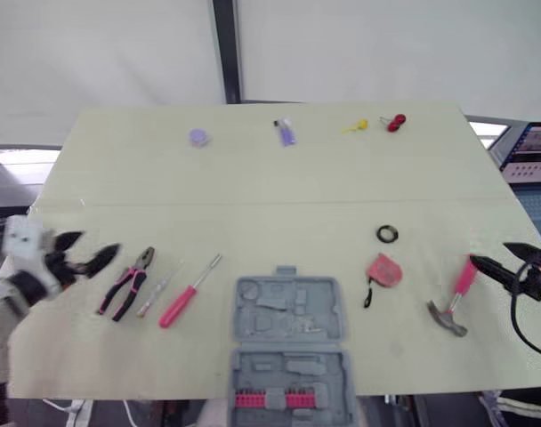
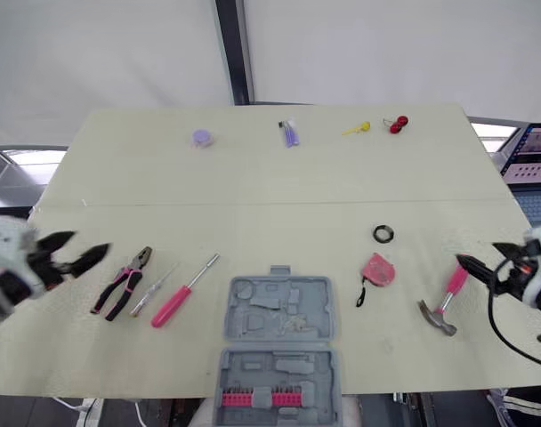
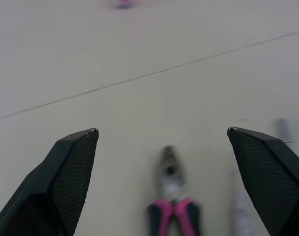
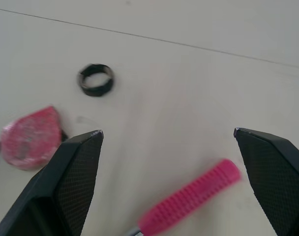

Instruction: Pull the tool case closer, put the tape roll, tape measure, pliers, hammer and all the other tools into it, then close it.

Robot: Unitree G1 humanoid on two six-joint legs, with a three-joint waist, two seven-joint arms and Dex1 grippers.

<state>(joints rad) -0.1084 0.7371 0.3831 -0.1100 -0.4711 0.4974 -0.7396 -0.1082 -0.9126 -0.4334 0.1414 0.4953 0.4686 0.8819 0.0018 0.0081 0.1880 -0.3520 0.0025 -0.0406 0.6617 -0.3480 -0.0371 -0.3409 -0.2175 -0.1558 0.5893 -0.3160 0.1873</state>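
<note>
The grey tool case (image 1: 288,347) lies open at the table's near edge, in the middle. Left of it lie pink-handled pliers (image 1: 128,285), a thin screwdriver (image 1: 157,294) and a pink-handled screwdriver (image 1: 189,292). Right of the case are a pink tape measure (image 1: 384,270), a black tape roll (image 1: 387,234) and a pink-handled hammer (image 1: 456,298). My left gripper (image 1: 88,253) stands open just left of the pliers (image 3: 171,206). My right gripper (image 1: 495,260) stands open just right of the hammer handle (image 4: 189,204).
At the far side of the table (image 1: 270,178) lie a purple round object (image 1: 197,137), a purple-and-white item (image 1: 286,132), a yellow item (image 1: 358,126) and a red item (image 1: 395,122). A screen (image 1: 533,151) sits beyond the right edge.
</note>
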